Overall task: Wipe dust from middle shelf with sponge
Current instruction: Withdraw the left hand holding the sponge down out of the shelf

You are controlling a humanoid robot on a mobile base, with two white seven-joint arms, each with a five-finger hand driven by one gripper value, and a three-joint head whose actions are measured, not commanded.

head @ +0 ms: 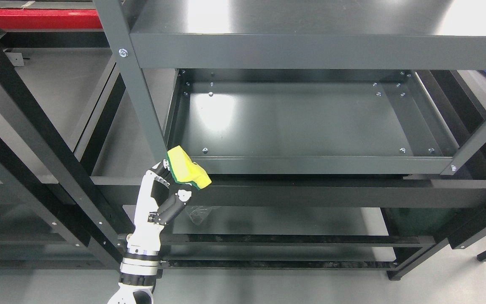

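My left hand (171,181) rises from the bottom left, white with black finger joints, and is shut on a yellow sponge (187,169) with a green scrub layer underneath. The sponge is held just outside the front left corner of the middle shelf (293,122), a dark grey metal tray with a raised rim and bolts in its corners. It sits against the shelf's front rail (319,164), beside the left upright post (135,84). The shelf surface is bare and glossy with light glare at its left. The right hand does not show.
The top shelf (319,25) overhangs the middle one and limits headroom. A lower shelf (276,219) lies below with a crumpled clear wrapper (198,213) on it. Black frame beams (36,139) of another rack cross the left side. A red bar (44,19) shows top left.
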